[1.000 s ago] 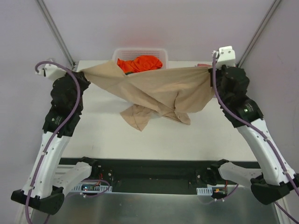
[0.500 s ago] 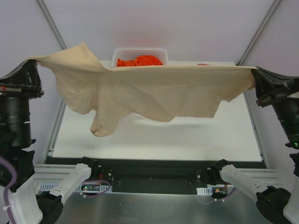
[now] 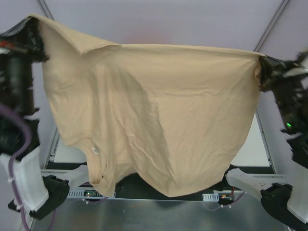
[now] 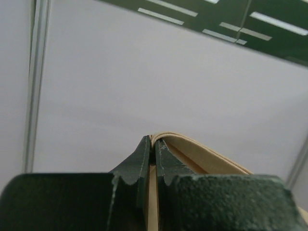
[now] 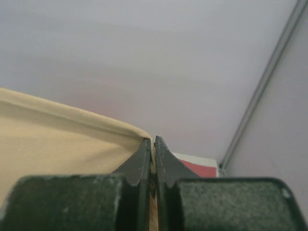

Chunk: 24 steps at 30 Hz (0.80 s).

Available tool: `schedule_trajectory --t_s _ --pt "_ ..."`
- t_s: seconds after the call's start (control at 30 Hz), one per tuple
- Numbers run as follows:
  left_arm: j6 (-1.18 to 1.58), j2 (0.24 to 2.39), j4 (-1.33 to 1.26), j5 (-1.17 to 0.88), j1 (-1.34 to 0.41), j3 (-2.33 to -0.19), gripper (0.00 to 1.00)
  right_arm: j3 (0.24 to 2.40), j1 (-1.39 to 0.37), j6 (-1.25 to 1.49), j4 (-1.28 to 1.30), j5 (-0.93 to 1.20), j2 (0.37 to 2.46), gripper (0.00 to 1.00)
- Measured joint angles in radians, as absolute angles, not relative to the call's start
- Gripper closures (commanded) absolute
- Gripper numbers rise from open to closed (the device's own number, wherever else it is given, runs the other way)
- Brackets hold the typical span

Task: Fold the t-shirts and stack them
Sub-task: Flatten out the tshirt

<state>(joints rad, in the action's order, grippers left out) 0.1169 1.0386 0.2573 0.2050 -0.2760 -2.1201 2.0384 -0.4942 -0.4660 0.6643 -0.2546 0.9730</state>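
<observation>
The beige t-shirt [image 3: 154, 110] hangs spread wide and high in front of the top camera, held by two corners. My left gripper [image 3: 34, 20] is shut on its upper left corner; the cloth shows pinched between the jaws in the left wrist view [image 4: 192, 151]. My right gripper [image 3: 262, 65] is shut on its upper right corner, where the right wrist view shows the cloth [image 5: 62, 139]. The collar with a white tag [image 3: 95, 150] hangs at the lower left. The orange, green, pink and lavender shirts are hidden behind the beige one.
The raised shirt hides most of the table [image 3: 252, 149] and the basket. A red and white object [image 5: 199, 168] lies beyond the right jaws. Frame posts [image 3: 272, 24] rise at the back corners. The arm bases [image 3: 240, 180] sit at the near edge.
Both arms have lifted the beige shirt from a sagging sling over the table up high. It has unfurled and now hangs flat, covering the basket and the orange shirt.
</observation>
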Motion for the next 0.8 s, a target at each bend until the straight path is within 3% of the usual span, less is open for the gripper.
schedule_trajectory --t_s 0.23,0.33,0.37,0.43,0.5,0.53,0.57,0.67,0.8 --pt "-0.073 1.425 0.112 0.303 -0.274 -1.885 1.0 1.681 -0.343 -0.495 0.467 -0.349 1.225 0.97" --pt "-0.128 1.649 0.064 0.322 -0.273 -1.748 0.93 1.479 -0.273 -0.472 0.366 -0.306 1.383 0.93" --pt "-0.141 1.731 0.066 0.331 -0.273 -1.717 0.86 1.421 -0.252 -0.462 0.338 -0.285 1.444 0.88" --pt "-0.153 1.871 0.069 0.368 -0.273 -1.694 0.41 1.359 -0.225 -0.446 0.297 -0.253 1.567 0.69" --pt "-0.167 2.0 0.085 0.406 -0.273 -1.692 0.09 1.356 -0.207 -0.431 0.264 -0.241 1.709 0.41" --pt "-0.162 2.042 0.099 0.424 -0.273 -1.692 0.01 1.369 -0.203 -0.421 0.262 -0.242 1.76 0.18" --pt "-0.152 2.067 0.117 0.442 -0.273 -1.691 0.01 1.388 -0.2 -0.413 0.265 -0.244 1.812 0.01" --pt "-0.11 2.046 0.121 0.475 -0.267 -1.691 0.01 1.44 -0.201 -0.391 0.273 -0.25 1.893 0.04" --pt "-0.039 1.894 0.116 0.472 -0.265 -1.628 0.01 1.441 -0.204 -0.348 0.273 -0.256 1.833 0.04"
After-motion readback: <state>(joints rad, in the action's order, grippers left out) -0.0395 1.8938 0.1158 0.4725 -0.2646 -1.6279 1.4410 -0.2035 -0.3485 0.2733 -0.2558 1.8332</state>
